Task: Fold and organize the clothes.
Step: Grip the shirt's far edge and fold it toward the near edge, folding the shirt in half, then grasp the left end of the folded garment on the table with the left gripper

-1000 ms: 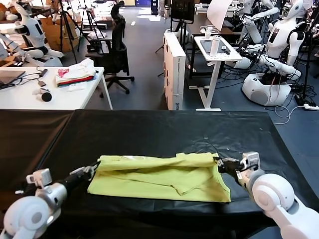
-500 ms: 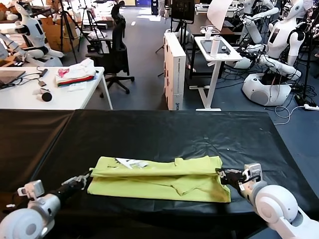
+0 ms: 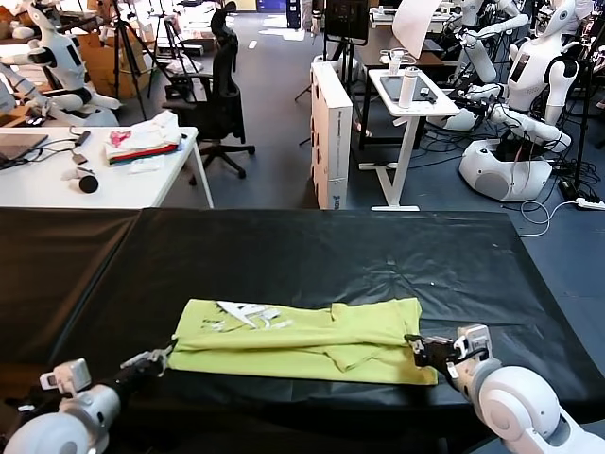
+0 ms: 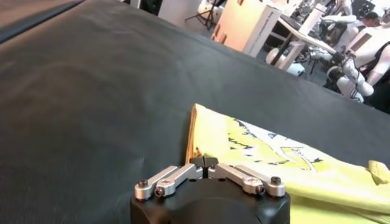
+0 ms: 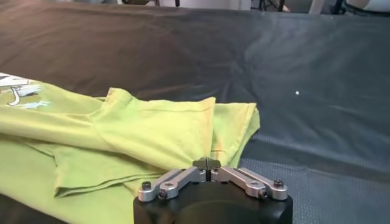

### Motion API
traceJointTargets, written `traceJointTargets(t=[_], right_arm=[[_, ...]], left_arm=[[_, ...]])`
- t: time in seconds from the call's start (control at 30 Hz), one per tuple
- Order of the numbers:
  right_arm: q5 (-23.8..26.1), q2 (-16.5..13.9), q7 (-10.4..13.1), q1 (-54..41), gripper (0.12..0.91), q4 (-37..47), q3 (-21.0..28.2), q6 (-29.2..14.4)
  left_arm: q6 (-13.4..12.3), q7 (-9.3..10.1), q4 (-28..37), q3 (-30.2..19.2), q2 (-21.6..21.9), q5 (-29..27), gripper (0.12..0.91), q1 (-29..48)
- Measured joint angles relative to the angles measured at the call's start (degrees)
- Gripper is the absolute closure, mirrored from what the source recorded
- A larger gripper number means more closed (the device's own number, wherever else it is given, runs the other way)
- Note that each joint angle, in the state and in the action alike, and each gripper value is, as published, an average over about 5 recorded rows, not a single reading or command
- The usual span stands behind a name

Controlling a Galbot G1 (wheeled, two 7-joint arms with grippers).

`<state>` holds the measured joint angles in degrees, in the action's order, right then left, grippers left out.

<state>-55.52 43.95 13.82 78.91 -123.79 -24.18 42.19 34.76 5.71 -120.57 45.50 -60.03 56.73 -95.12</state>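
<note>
The clothes, one lime-yellow T-shirt [image 3: 302,339], lie folded into a long band across the near middle of the black table [image 3: 284,246]. A white print [image 3: 241,316] shows on the band's upper left. My left gripper [image 3: 151,360] sits low just off the shirt's left end, its fingertips together with no cloth seen between them; in the left wrist view the shirt [image 4: 274,161] lies just beyond the gripper [image 4: 204,162]. My right gripper [image 3: 422,349] is at the middle of the shirt's right edge, fingertips also together; the right wrist view shows it [image 5: 207,163] over the folded sleeve layers [image 5: 140,131].
Behind the black table stand a white table [image 3: 57,184] with a white, pink and red cloth pile [image 3: 144,140], an office chair [image 3: 222,95], a white box [image 3: 331,132], a small standing desk [image 3: 413,95] and other robots [image 3: 529,85].
Both grippers have drawn back toward me and lower from the shirt's far edge. The upper layer has settled flat and the white print has come into view.
</note>
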Motion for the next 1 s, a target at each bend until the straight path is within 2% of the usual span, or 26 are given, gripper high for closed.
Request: traceJointTargets(t=[0.17, 0.23, 0.3, 0.4, 0.6, 1.0], right_arm=[[-0.3, 0.1, 0.0, -0.5, 0.228, -1.2, -1.5, 0.0], [-0.4, 0.4, 0.0, -1.2, 0.155, -1.1, -2.1, 0.0], [-0.5, 0.8, 0.2, -2.1, 0.130, -0.4, -2.7, 0.0], [-0.2, 1.9, 0.5, -4.4, 0.120, 1.5, -3.3, 0.0], [1.3, 4.8, 0.6, -7.9, 0.118, 6.1, -3.8, 0.0], [2.8, 10.0, 0.2, -9.6, 0.118, 10.7, -4.6, 0.0]], left_arm=[[0.2, 0.57, -1.2, 0.7, -0.1, -0.1, 0.368, -0.7], [0.4, 0.80, -1.5, 1.1, -0.1, -0.1, 0.261, -0.6], [0.4, 1.15, -1.6, 1.4, 0.1, -0.2, 0.172, -0.2], [0.2, 2.27, -1.0, 1.4, 0.4, -0.6, 0.129, 1.1], [1.2, 4.58, 2.0, -1.4, 0.1, -0.8, 0.123, 7.6], [2.0, 4.38, 9.7, -8.4, 1.1, -0.8, 0.123, 20.7]])
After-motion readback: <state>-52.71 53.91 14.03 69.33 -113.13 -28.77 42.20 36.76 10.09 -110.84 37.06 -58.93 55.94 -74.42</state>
